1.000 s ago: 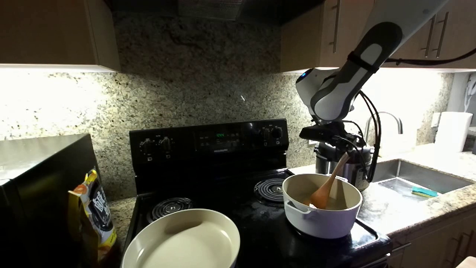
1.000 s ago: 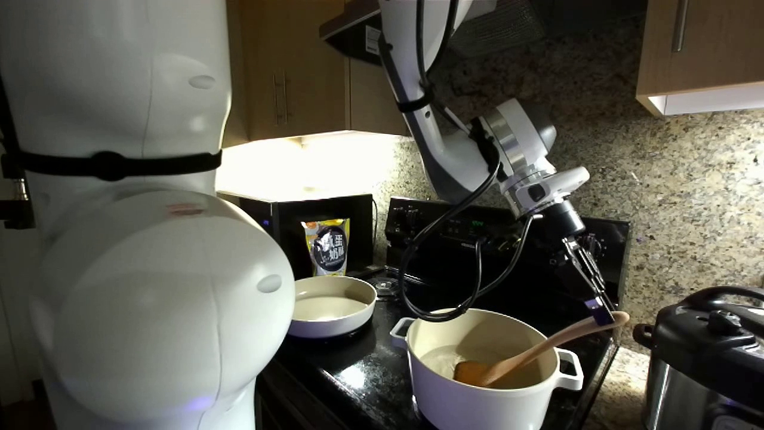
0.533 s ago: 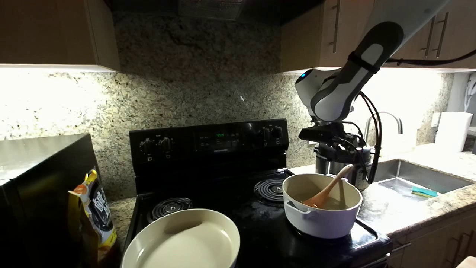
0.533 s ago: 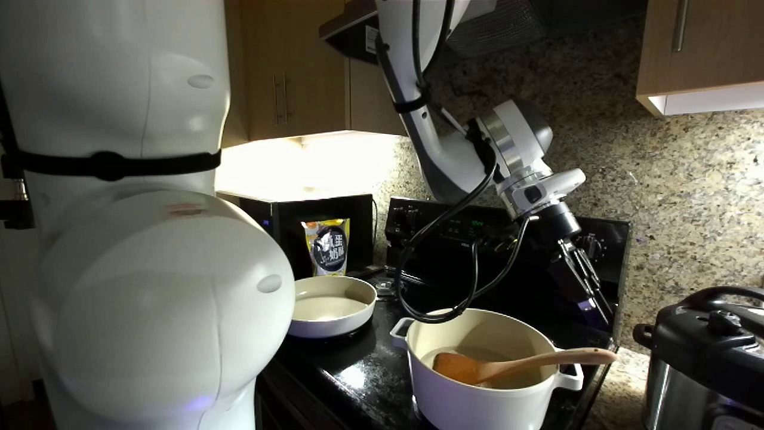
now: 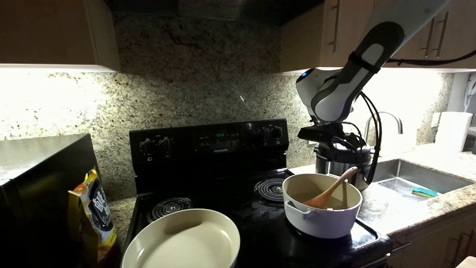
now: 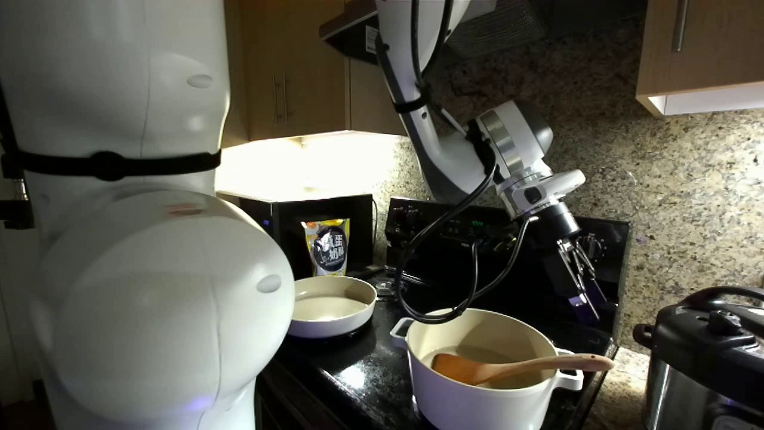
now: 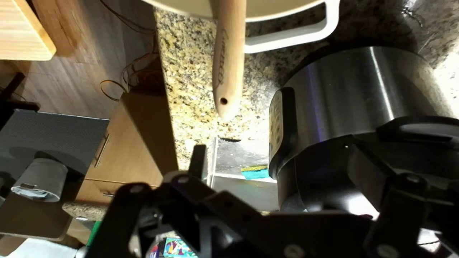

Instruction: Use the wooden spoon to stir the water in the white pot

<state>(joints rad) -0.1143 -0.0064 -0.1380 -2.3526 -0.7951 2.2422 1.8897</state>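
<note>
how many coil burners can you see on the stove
2: one coil burner behind the shallow pan, a second coil burner behind the white pot. Others may be hidden under that pan or pot.

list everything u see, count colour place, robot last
stove: one, black, central
counter: two stretches, speckled, flanking stove
white pot: one, white, on stove
wooden spoon: one, tan, leaning in pot
water: some, clear, in pot
shallow pan: one, cream, on stove
cooker: one, black and silver, on counter
sink: one, grey, in counter
faucet: one, silver, at sink
sponge: one, teal and yellow, in sink
paper towel roll: one, white, beyond sink
likely microwave: one, black, beside stove
bag: one, yellow, black, white, beside microwave
cabinets: several, tan, above and below counter
distant clutter: uncounted, mixed, wrist view
arm: one, white, extended over stove
claw: one, black, open, near spoon handle
</note>
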